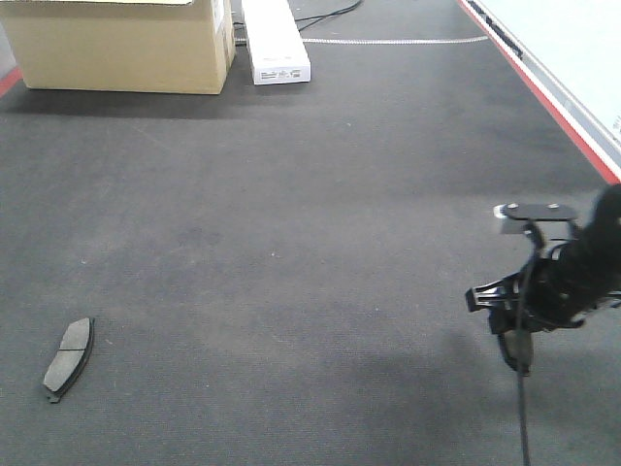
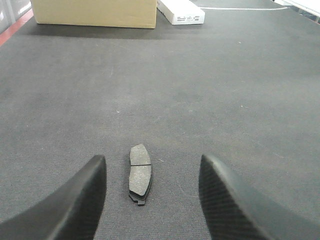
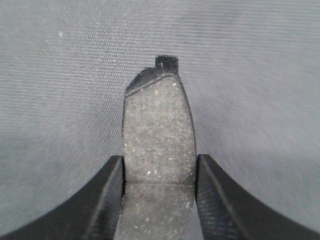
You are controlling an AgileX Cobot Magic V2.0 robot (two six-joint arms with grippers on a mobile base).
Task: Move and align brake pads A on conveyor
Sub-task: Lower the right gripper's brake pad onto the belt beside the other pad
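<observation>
left wrist view: the loose pad (image 2: pixel 140 172) is seen lying flat on the belt (image 2: pixel 210 90) just ahead of the left gripper (image 2: pixel 152 157), whose fingers (image 2: pixel 85 200) are spread wide with nothing between them but the pad further out. the pad's long axis runs near to far, almost in line with the gripper's reach and only slightly skewed, with its small tab at the near end, so its narrow width is presented across the gap. a long downward move and a downward tilt are judged needed to bring the fingers to its two long edges. nothing is seen in the way. in the front view the same pad is placed at the near left of the belt, well apart from the right arm at the near right, so the left arm is judged the nearer one. the right gripper (image 3: pixel 160 160) is closed on a held pad (image 3: pixel 157 120), pinched across its width with the tab end pointing away from the wrist; whether this pad touches the belt cannot be told. a cardboard box (image 1: pixel 126 44) and a white box (image 1: pixel 275 39) stand at the far left, well clear of both pads, and a red strip (image 1: pixel 543 97) runs along the right edge. no other pads are in view.
</observation>
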